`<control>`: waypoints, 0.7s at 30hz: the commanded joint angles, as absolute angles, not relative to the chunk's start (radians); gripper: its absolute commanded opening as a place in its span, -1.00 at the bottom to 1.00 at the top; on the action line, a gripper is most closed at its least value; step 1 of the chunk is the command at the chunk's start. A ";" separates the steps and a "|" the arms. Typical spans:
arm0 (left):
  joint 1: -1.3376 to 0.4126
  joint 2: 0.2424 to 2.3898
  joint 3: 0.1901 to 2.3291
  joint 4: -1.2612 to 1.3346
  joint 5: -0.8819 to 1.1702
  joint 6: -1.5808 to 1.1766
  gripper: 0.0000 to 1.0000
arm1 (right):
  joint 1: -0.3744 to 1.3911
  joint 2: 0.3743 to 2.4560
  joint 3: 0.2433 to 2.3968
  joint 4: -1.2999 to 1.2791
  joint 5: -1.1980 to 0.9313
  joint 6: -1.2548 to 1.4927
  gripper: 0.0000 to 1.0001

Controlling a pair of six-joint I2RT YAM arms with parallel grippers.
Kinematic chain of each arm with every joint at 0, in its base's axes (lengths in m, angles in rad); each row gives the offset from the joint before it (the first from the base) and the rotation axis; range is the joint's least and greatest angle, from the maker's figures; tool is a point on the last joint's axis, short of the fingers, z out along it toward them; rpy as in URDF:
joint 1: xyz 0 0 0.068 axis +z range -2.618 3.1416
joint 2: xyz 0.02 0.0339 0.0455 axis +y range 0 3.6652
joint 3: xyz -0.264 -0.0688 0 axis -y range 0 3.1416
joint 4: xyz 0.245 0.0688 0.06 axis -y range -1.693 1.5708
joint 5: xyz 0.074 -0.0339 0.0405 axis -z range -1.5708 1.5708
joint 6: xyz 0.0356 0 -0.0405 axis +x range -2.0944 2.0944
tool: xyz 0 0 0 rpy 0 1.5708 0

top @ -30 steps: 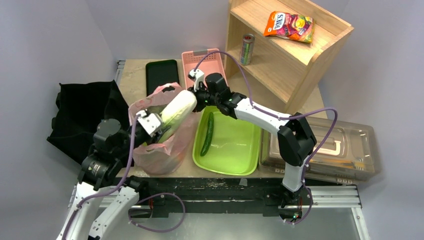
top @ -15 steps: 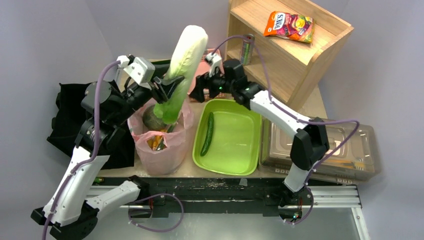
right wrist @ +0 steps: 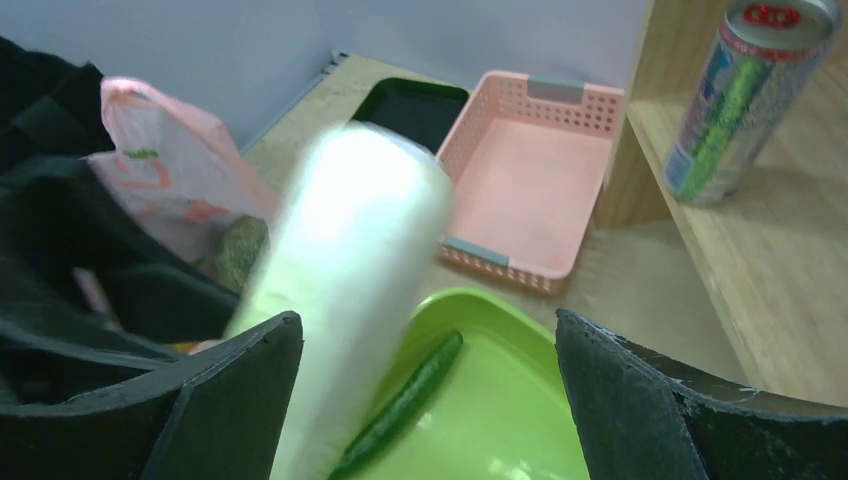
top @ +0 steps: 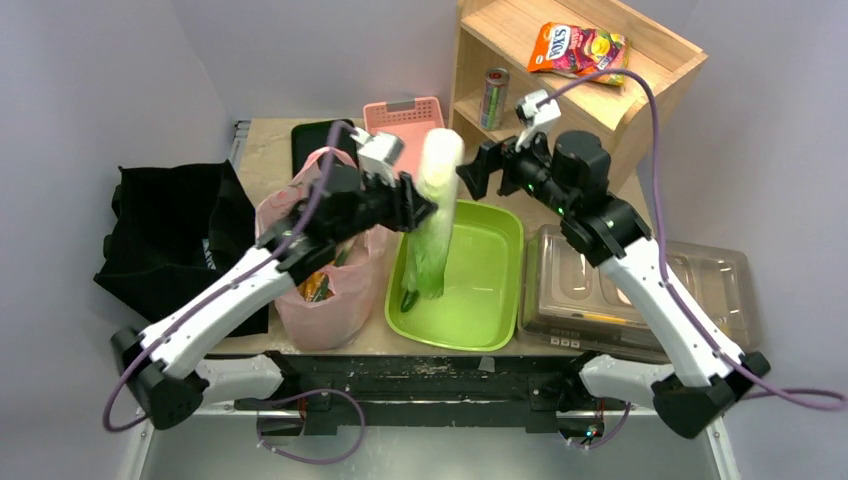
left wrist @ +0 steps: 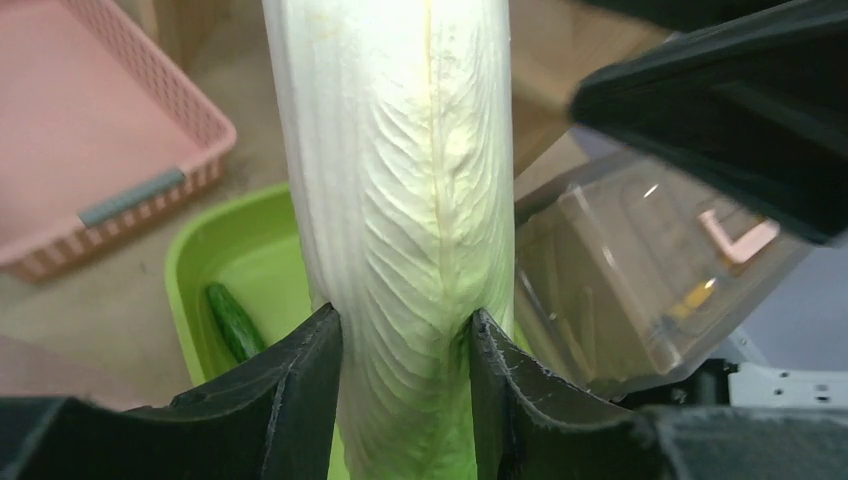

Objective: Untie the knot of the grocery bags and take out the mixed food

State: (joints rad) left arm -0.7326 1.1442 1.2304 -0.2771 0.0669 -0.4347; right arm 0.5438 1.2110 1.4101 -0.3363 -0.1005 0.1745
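Observation:
My left gripper (top: 405,205) (left wrist: 405,335) is shut on the pale napa cabbage (top: 437,200) (left wrist: 400,180), which it holds upright, its leafy end hanging above the green tub (top: 490,290). The cucumber (left wrist: 232,320) (right wrist: 405,400) lies in that tub, mostly hidden behind the cabbage in the top view. The pink grocery bag (top: 325,290) (right wrist: 160,170) stands left of the tub with its mouth open and more food inside. No knot is in view. My right gripper (top: 478,172) (right wrist: 428,325) hangs open and empty above the tub's far end, right of the cabbage's top.
A pink basket (top: 405,115) and a black tray (top: 320,145) lie at the back. The wooden shelf (top: 600,130) holds a striped can (top: 494,97) and a snack bag (top: 580,50). A clear lidded box (top: 650,295) sits right of the tub. Black cloth (top: 165,235) lies at far left.
The right gripper opened, let go of the pink bag and drew back to the right. The left arm lifted the cabbage out of the bag and swung it to the right over the green tub.

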 commanded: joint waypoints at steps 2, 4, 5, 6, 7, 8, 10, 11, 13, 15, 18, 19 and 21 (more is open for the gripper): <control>-0.838 1.283 1.129 -0.178 -0.057 -0.533 -1.00 | 0.554 1.120 1.300 -0.377 -0.021 0.152 0.92; -0.841 1.377 1.136 -0.199 -0.060 -0.581 -1.00 | 0.554 1.111 1.287 -0.370 -0.019 0.153 0.91; -0.842 1.411 1.130 -0.195 -0.050 -0.586 -1.00 | 0.554 1.109 1.282 -0.364 -0.011 0.152 0.91; -0.845 1.432 1.119 -0.192 -0.058 -0.602 -1.00 | 0.554 1.108 1.279 -0.362 -0.005 0.151 0.91; -0.846 1.452 1.109 -0.188 -0.066 -0.619 -1.00 | 0.554 1.108 1.277 -0.362 -0.002 0.149 0.91; -0.845 1.473 1.106 -0.202 -0.073 -0.635 -1.00 | 0.554 1.108 1.275 -0.361 -0.001 0.149 0.91; -0.846 1.506 1.106 -0.224 -0.083 -0.668 -1.00 | 0.554 1.109 1.271 -0.353 -0.001 0.150 0.91; -0.845 1.521 1.104 -0.222 -0.077 -0.669 -1.00 | 0.554 1.112 1.269 -0.348 -0.001 0.152 0.91; -0.845 1.544 1.112 -0.228 -0.056 -0.667 -0.57 | 0.554 1.120 1.274 -0.340 -0.004 0.153 0.92; -0.844 1.551 1.147 -0.263 -0.028 -0.648 -0.08 | 0.554 1.132 1.286 -0.335 -0.009 0.141 0.94; -0.844 1.488 1.218 -0.286 0.057 -0.583 0.32 | 0.554 1.153 1.303 -0.318 -0.014 0.123 0.95; -0.846 1.449 1.240 -0.289 0.074 -0.559 0.51 | 0.554 1.161 1.305 -0.306 -0.018 0.120 0.95; -0.846 1.354 1.292 -0.314 0.099 -0.483 0.92 | 0.554 1.179 1.318 -0.280 -0.035 0.120 0.96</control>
State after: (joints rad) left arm -0.8448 1.5417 1.1515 -0.3309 0.0109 -0.5938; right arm 0.5499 1.1534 1.2690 -0.3630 -0.0174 0.1444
